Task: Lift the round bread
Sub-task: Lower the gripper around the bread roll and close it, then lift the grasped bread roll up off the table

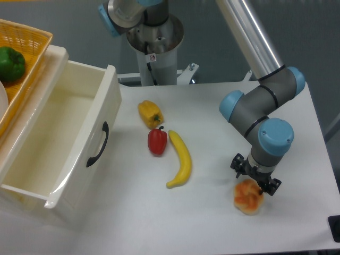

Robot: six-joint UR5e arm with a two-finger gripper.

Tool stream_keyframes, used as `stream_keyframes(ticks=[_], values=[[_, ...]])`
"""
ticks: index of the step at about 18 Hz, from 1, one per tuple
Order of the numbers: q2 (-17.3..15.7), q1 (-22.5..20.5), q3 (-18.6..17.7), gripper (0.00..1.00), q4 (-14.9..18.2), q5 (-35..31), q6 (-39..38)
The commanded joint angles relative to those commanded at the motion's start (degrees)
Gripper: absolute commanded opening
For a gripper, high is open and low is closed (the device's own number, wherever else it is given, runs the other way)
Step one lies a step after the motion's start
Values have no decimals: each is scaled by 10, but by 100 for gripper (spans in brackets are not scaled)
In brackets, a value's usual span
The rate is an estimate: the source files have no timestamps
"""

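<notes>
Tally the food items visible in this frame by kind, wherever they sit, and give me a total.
Bell peppers: 3 (yellow pepper, red pepper, both on the table; green pepper in the basket)
Bananas: 1 (banana)
Breads: 1 (round bread, under the gripper)
Total: 5
</notes>
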State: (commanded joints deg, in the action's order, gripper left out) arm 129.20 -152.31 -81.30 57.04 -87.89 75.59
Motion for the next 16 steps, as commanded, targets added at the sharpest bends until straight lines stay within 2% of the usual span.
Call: stream_keyframes(ticks=[2,3,6,13,16], values=[[-1,0,0,18,0,0,-2],[-1,0,0,11,0,0,-5],[-3,0,0,1,1,1,-12],[-11,1,5,0,4,10,-11],[-16,2,24,0,11,7,-9]])
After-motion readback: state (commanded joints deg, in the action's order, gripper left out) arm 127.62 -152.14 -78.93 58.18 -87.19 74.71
